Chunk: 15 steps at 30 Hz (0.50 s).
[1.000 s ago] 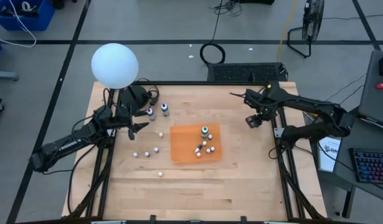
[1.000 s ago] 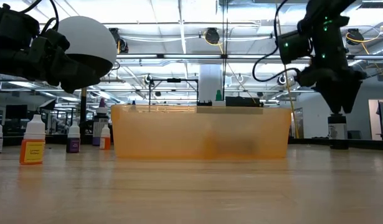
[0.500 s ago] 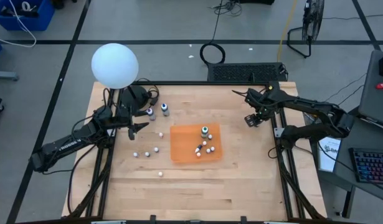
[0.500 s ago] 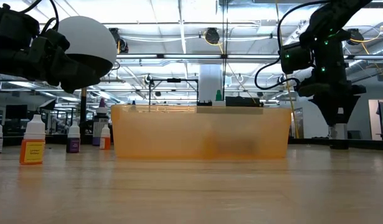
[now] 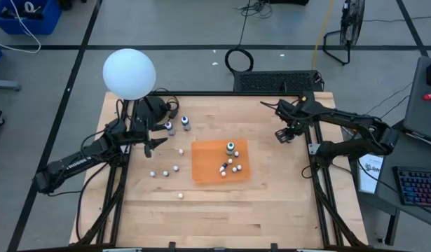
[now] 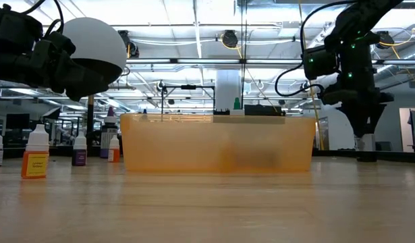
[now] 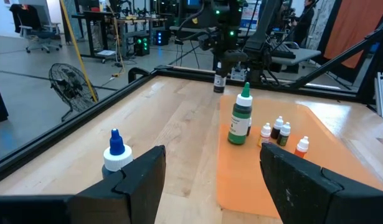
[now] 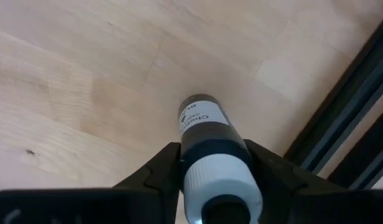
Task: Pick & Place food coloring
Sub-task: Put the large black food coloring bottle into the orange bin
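Loose bottles: small food coloring bottles (image 5: pixel 166 171) scattered on the counter (image 5: pixel 271 189), left of the orange mat (image 5: pixel 208 166).
Mat contents: green-bodied bottle (image 7: pixel 241 118) upright, with several small bottles (image 5: pixel 229 166) beside it.
Left gripper (image 5: pixel 156 143): fingers spread wide, empty, near two taller bottles (image 5: pixel 178 125) at the counter's far left.
Right gripper (image 5: pixel 284 134): fingers closed on a dark bottle (image 8: pixel 207 140), far right of the mat, near the counter edge.
Beyond: white globe (image 5: pixel 129 73).
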Motion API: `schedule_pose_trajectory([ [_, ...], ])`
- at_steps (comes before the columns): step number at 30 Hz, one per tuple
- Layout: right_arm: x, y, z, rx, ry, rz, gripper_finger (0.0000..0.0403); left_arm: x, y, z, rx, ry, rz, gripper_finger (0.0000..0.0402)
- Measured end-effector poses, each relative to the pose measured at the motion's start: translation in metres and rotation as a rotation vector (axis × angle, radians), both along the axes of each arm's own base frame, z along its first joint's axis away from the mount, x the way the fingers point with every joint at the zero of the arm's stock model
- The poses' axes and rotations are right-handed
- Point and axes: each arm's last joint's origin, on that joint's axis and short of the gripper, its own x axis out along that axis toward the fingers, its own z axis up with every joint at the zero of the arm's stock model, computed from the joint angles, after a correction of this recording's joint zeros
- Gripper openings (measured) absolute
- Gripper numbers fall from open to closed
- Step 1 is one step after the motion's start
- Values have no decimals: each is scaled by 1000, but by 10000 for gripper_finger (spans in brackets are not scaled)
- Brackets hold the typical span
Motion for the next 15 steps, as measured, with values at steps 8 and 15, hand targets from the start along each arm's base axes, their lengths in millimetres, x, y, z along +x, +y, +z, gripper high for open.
schedule_pose_trajectory([
  [8, 29, 10, 36, -138, -233, 140, 136, 0, 0, 0, 0, 0, 0, 258],
  [15, 67, 43, 119, -311, -478, 315, 136, 0, 0, 0, 0, 0, 0, 257],
])
